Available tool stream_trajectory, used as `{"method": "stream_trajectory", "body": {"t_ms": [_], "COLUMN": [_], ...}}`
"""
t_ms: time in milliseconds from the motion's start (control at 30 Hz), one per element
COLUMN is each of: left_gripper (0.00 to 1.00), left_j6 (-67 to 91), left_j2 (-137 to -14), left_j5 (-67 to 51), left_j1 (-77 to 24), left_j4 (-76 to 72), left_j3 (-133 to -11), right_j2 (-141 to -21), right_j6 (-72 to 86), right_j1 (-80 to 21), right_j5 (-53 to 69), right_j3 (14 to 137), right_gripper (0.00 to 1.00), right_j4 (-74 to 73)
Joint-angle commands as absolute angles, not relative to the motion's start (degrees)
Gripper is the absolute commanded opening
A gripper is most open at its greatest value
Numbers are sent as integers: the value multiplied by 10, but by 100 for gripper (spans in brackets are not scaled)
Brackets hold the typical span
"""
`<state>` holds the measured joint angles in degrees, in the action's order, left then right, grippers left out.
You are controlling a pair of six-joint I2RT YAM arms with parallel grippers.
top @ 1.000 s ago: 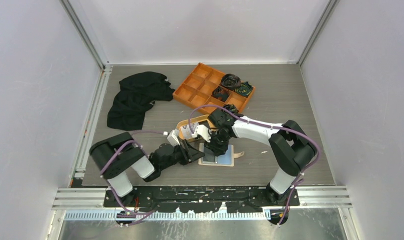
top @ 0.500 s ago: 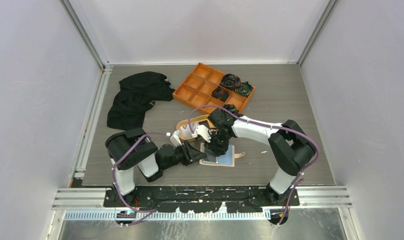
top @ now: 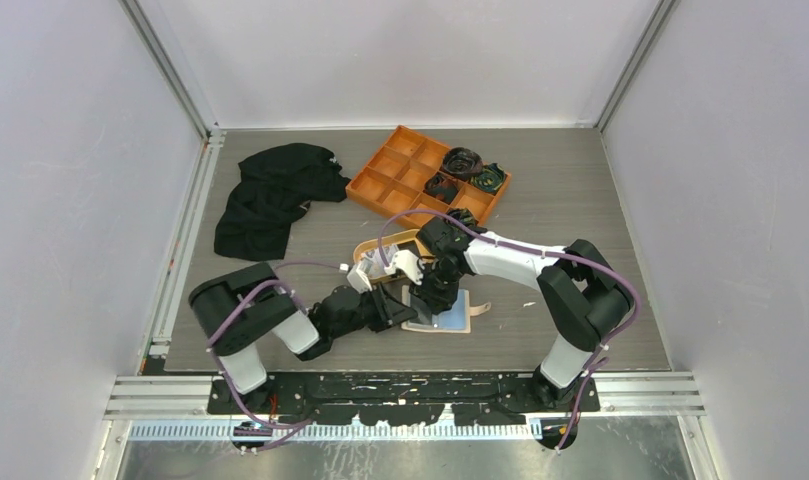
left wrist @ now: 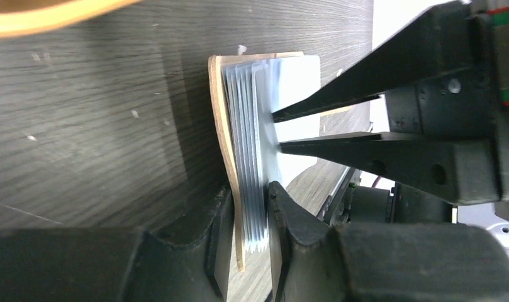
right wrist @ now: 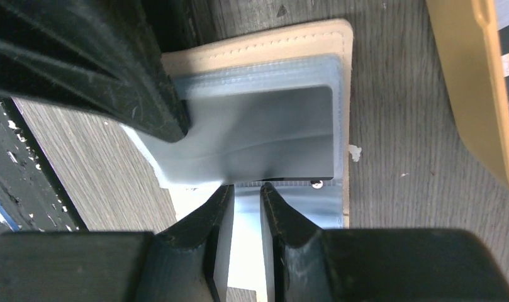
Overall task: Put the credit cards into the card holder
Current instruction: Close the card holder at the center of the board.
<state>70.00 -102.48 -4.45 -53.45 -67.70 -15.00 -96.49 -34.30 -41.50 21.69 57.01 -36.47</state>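
The left gripper (left wrist: pixel 250 192) clamps the card holder (left wrist: pixel 218 126) by its edge; the right gripper (right wrist: pixel 244 189) stands empty at its sleeves.

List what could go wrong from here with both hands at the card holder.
1. The left hand pinches the card holder by one edge of cover and sleeves; it may slip or bend.
2. The right hand is empty, close beside the left hand; they might collide or a card miss its sleeve.
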Motion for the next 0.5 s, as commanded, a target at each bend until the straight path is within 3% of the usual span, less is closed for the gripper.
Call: {"method": "stream_trajectory", "body": {"t_ms": [0, 233, 467], "left_gripper": [23, 17, 14], "left_j6": [651, 580, 503], "left_j2": [-924, -747, -686], "left_j5": [-6, 111, 165], "left_j1": [-560, -583, -589], "left_j4": [-481, -101, 188], "left_j3": [-188, -255, -351], "right_j2": [-954, -893, -823], "right_j6": [-334, -329, -299], "right_j1": [-412, -361, -268], "right_j5": [244, 279, 355], "right_j3": [597, 605, 600], "right_gripper": [28, 33, 38], "right_j4": [-356, -379, -380]}}
